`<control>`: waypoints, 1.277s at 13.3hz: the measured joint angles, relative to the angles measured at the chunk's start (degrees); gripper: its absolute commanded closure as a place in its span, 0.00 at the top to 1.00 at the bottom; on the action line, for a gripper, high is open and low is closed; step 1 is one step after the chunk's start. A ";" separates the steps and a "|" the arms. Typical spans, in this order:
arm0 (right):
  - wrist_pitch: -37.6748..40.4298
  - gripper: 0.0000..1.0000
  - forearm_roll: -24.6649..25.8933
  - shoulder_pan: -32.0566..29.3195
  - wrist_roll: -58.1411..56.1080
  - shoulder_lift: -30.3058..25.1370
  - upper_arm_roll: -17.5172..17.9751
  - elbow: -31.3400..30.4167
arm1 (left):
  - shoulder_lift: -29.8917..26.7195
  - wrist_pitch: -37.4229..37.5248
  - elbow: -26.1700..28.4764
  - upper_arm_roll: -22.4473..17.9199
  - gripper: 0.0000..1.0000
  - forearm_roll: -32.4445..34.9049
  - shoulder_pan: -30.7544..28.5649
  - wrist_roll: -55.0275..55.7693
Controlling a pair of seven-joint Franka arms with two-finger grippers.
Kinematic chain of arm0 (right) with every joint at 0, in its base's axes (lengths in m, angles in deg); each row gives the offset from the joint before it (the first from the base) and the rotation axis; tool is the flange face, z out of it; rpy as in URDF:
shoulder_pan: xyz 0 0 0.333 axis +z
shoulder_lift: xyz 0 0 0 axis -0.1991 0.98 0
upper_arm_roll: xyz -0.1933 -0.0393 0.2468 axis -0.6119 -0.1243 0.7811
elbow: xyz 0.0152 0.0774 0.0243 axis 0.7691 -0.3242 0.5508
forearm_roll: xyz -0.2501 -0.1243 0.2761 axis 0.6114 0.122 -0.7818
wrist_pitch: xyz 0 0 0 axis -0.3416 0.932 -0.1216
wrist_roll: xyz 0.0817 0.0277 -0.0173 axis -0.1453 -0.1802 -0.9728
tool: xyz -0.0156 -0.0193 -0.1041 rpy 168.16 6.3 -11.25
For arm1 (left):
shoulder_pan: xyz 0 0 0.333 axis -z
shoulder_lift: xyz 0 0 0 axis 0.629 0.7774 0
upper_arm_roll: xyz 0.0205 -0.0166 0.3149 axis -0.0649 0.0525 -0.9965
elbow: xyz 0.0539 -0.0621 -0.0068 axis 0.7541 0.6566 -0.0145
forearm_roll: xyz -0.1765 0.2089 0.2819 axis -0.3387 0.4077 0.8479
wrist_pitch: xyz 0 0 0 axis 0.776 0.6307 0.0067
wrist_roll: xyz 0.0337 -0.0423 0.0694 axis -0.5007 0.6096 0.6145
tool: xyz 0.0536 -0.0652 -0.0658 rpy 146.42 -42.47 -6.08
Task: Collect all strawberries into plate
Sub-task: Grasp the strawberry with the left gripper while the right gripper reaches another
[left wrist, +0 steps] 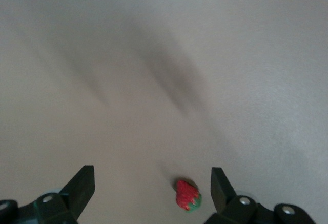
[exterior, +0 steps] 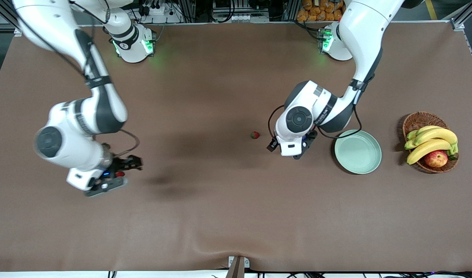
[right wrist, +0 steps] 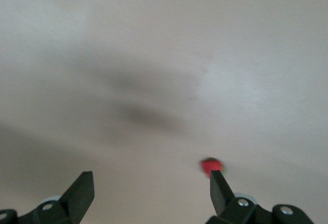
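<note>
With the plate (exterior: pixel 358 151) empty, each released hand hovers over its own strawberry: the left hand (left wrist: pixel 152 183) has one strawberry (left wrist: pixel 187 194) between its fingers, nearer one finger, and the right hand (right wrist: pixel 152 182) has another strawberry (right wrist: pixel 211 165) at one fingertip.

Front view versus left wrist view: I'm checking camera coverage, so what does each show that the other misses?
Only the front view shows the plate, the wicker basket of bananas and an apple, both arms, the right gripper toward the right arm's end, and a strawberry by the right gripper. Only the left wrist view shows the left gripper open. Both share the brown tabletop and another strawberry, on the cloth near the left gripper.
</note>
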 measured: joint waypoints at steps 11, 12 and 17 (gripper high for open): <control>-4.66 1.00 7.41 -4.78 -22.70 6.58 0.69 -0.75 | 5.92 -10.63 0.87 -0.08 1.00 5.15 6.41 35.10; -5.94 1.00 8.20 -4.77 -23.61 6.67 0.76 -1.62 | 6.37 -12.18 0.87 -0.08 1.00 5.64 6.61 37.10; -13.19 1.00 8.96 -4.70 -29.05 7.03 0.88 -7.68 | 7.91 -14.80 0.88 -0.08 1.00 6.36 7.93 41.37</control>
